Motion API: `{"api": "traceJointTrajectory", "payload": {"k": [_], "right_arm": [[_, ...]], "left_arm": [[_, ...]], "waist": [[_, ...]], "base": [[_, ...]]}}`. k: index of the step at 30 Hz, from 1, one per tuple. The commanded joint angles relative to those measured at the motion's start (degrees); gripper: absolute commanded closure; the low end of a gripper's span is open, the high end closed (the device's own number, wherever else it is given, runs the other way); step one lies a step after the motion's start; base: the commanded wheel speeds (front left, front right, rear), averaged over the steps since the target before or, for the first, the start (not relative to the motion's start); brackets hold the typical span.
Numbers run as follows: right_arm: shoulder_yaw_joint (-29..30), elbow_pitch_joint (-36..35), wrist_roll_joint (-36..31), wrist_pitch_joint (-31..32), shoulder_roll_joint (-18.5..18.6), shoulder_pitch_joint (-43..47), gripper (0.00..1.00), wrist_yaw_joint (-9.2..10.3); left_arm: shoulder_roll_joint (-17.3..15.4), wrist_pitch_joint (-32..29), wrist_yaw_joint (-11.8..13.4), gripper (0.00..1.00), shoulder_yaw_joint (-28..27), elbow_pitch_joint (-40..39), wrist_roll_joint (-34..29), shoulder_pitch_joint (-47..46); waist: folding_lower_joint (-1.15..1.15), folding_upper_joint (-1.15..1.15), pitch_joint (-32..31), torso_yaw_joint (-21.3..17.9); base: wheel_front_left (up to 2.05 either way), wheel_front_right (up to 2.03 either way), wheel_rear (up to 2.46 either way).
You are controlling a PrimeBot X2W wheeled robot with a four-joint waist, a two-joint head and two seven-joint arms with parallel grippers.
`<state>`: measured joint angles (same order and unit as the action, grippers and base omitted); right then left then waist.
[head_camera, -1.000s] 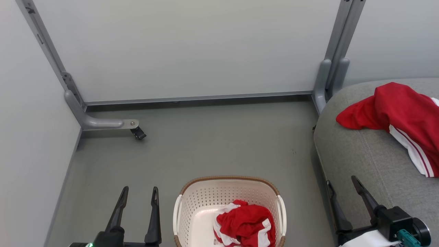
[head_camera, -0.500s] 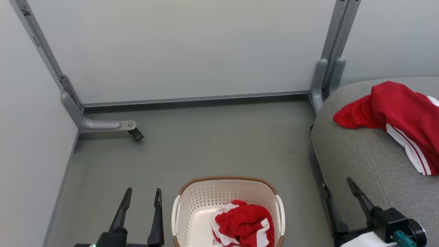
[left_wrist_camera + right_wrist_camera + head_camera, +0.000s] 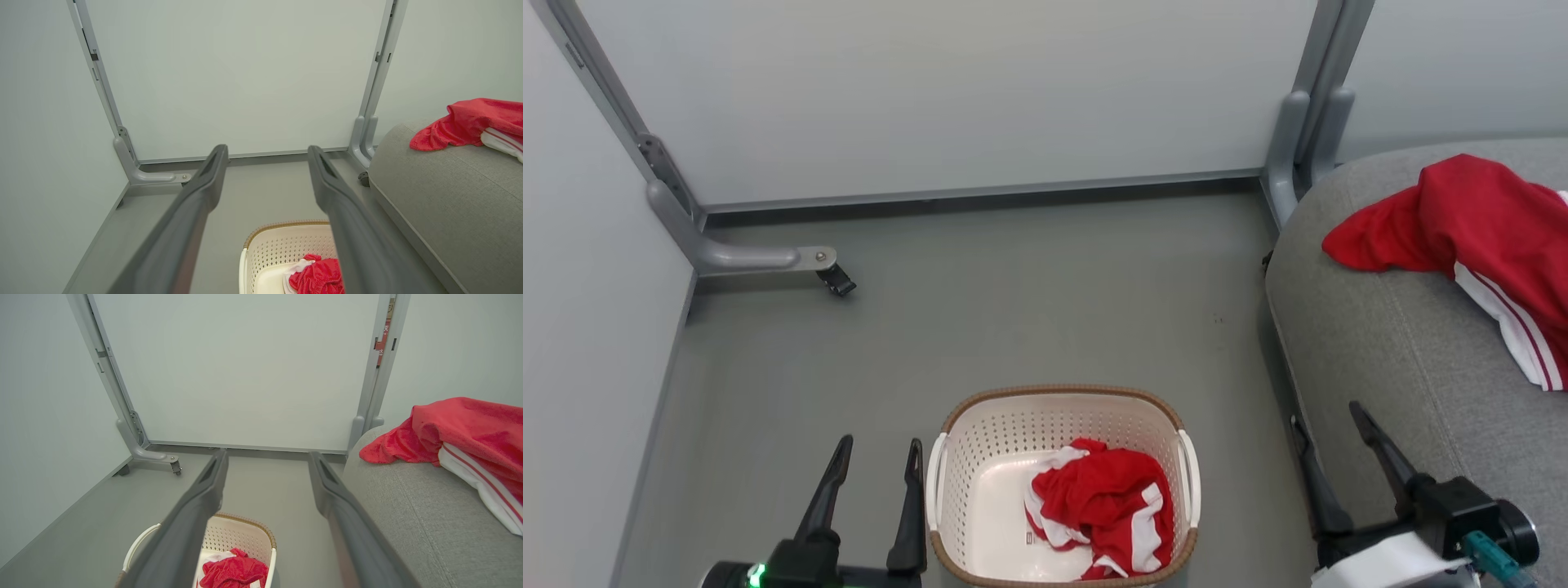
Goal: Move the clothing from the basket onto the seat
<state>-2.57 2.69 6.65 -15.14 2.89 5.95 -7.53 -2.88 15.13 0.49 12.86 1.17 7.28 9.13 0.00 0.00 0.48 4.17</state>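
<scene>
Head view: a crumpled garment (image 3: 1104,506) lies in the basket (image 3: 1045,433) on the floor (image 3: 1029,310), a second garment (image 3: 1478,216) is draped on the seat (image 3: 1388,351), and the left gripper (image 3: 882,445) beside the basket's handle (image 3: 934,478) and right gripper (image 3: 1325,415) at the seat's edge both stand spread wide, holding nothing. The red cloth is soft and bunched in folds, so a shallow pinch might catch one layer and slip, or a trailing hem might snag the woven-look rim (image 3: 1062,390) and drag the light perforated plastic basket. The seat is broad, rounded grey fabric.
</scene>
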Motion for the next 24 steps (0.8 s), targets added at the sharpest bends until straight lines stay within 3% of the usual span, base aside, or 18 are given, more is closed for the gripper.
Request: {"api": "traceJointTrajectory", "payload": {"k": [1, 14, 24], "right_arm": [[0.3, -0.75, -0.28, -0.01, 0.38, -2.15, 0.0, 0.08], [4.15, -5.57, -0.87, -0.01, 2.99, -16.84, 0.0, 0.08], [9.0, -10.32, 0.11, -0.01, 5.25, -26.07, 0.0, 0.08]], "left_arm": [[-0.02, 0.04, -0.29, 0.0, 0.1, -0.42, 0.22, -2.48], [-0.01, 0.03, -1.93, 0.0, 3.67, 0.91, 0.21, -19.71], [-0.03, 0.04, -4.7, 0.0, 7.81, 8.59, 2.9, -36.92]], "waist": [[0.0, 0.0, 5.19, -0.27], [0.0, 0.0, 30.99, 0.48], [0.0, 0.0, 46.2, 1.03]], "base": [[0.0, 0.0, 0.0], [0.0, 0.0, 0.0], [0.0, 0.0, 0.0]]}}
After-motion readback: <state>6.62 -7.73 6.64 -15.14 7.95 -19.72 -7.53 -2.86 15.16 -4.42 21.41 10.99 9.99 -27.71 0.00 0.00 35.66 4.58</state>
